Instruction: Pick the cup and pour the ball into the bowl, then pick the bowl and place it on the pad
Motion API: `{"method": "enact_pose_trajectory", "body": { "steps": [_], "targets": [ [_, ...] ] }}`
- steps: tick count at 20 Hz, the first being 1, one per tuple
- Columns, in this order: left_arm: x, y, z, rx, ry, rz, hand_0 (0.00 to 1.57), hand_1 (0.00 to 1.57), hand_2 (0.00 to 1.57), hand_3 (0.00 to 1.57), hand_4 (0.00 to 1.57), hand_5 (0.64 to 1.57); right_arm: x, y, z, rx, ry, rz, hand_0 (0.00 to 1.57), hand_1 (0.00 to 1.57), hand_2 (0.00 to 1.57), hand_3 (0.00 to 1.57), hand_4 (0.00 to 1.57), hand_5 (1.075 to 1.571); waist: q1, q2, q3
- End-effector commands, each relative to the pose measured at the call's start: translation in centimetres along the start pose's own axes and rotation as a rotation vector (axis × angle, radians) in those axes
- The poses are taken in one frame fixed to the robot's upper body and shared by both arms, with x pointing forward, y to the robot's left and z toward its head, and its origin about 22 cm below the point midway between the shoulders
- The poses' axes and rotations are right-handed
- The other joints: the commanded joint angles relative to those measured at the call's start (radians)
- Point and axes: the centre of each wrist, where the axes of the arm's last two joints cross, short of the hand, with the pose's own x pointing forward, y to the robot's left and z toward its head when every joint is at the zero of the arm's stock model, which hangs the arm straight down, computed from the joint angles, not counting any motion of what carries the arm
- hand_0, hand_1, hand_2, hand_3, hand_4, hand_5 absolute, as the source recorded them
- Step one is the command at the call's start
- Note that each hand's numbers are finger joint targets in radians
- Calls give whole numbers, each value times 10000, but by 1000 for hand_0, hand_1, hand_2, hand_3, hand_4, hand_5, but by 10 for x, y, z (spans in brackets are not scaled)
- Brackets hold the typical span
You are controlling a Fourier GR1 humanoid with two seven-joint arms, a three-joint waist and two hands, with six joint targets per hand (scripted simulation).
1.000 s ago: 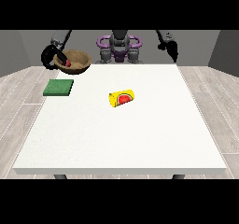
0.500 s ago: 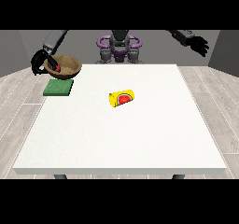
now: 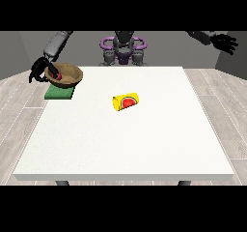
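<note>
White table (image 3: 125, 139), grey room. My hand at the view's left (image 3: 39, 71) grips the bowl (image 3: 65, 74), ball (image 3: 58, 76) inside, just above the pad (image 3: 59, 93) for setdown. Cup (image 3: 126, 101) lies tipped beyond. Hand at the view's right (image 3: 225, 43) raised clear, fingers relaxed.

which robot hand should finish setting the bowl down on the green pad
The robot's right hand, the robot hand at the view's left. It already grips the brown bowl over the green pad. The robot hand at the view's right is raised far off beyond the table's edge.

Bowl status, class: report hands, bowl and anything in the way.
Hand at view's left grips bowl over pad. Hand at view's right raised, off the table. Cup lies on its side mid-table, clear of pad.
</note>
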Motion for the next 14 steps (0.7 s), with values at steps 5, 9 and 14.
{"method": "enact_pose_trajectory", "body": {
  "steps": [5, 9, 14],
  "targets": [
    [9, 4, -5, -87, -473, -20, 0, 0, 0, 0, 1179, 1552, 4, -38, -11, -1436, 516, -6, 1087, 1087, 1226, 1164, 0, 1523, 265, 582, 5],
    [17, 6, -2, -441, -830, 48, 0, 0, 0, 0, 1179, 1552, -8, -45, -10, -1024, 737, -578, 316, 316, 484, 730, 0, 1495, 616, 783, 13],
    [23, -31, -16, -1221, 15, 83, 0, 0, 0, 0, 1078, 1567, -3, -46, -13, -638, 929, -443, 0, 0, 0, 119, 0, 1369, 431, -125, 25]
  ]
}}
